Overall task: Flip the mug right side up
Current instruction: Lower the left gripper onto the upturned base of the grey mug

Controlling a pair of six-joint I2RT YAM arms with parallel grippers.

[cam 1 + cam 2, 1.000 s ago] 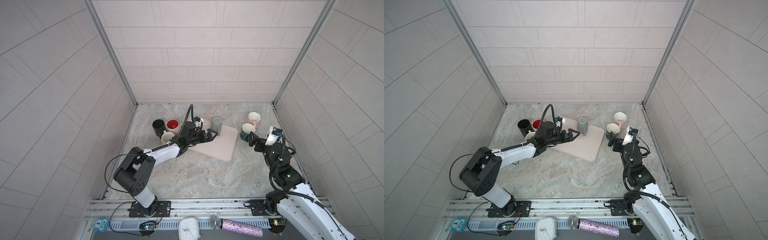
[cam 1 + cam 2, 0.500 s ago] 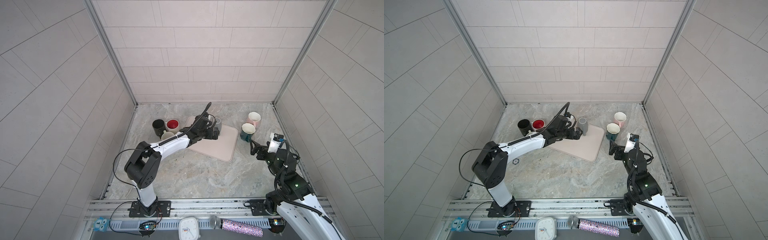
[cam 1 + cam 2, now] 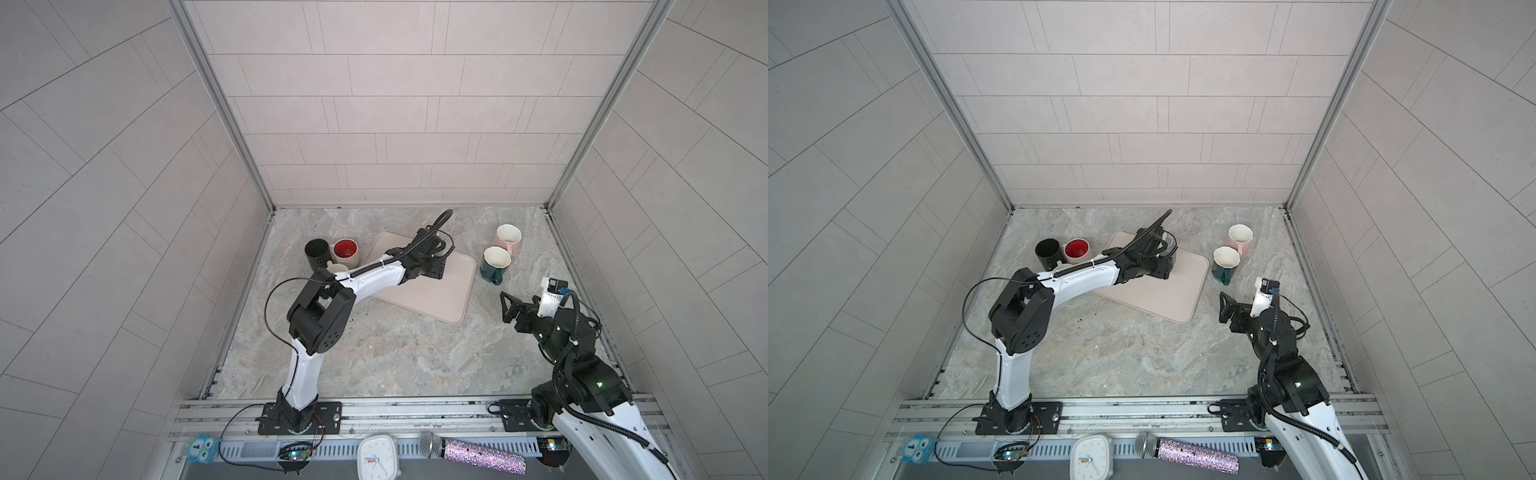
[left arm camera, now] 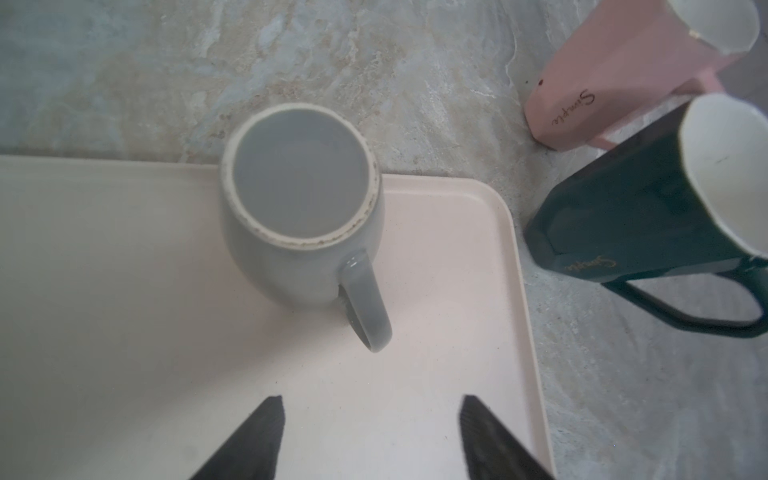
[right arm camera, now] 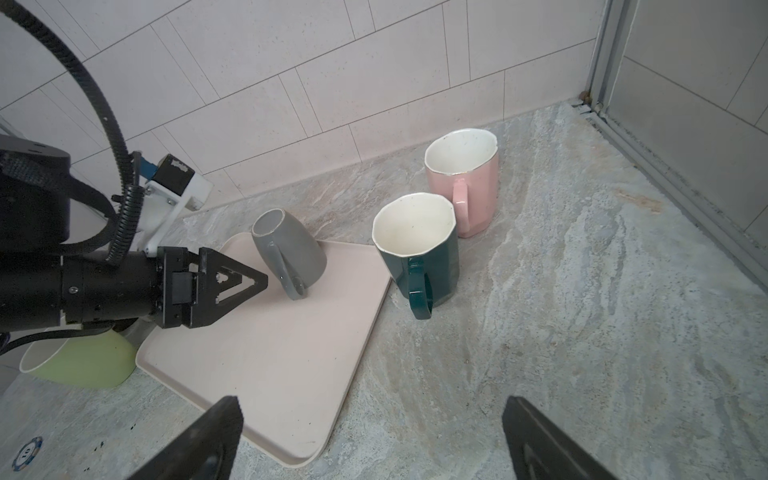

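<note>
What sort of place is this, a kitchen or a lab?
Probably a lab test booth dressed like a kitchen: tiled walls enclose a marble-look table, two robot arms are bolted to a metal rail, and a grey mug sits upside down on a tray.

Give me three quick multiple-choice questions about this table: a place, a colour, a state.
1. Where does the grey mug stand? A the bare stone; B the tray; C inside another mug.
2. What colour is the mug beside the pink mug? A yellow; B blue; C dark green.
3. The grey mug is: A upside down; B upright; C on its side.
Answers: 1 B, it rests on the tray; 2 C, the dark green mug stands next to it; 3 A, its flat base faces up.
</note>
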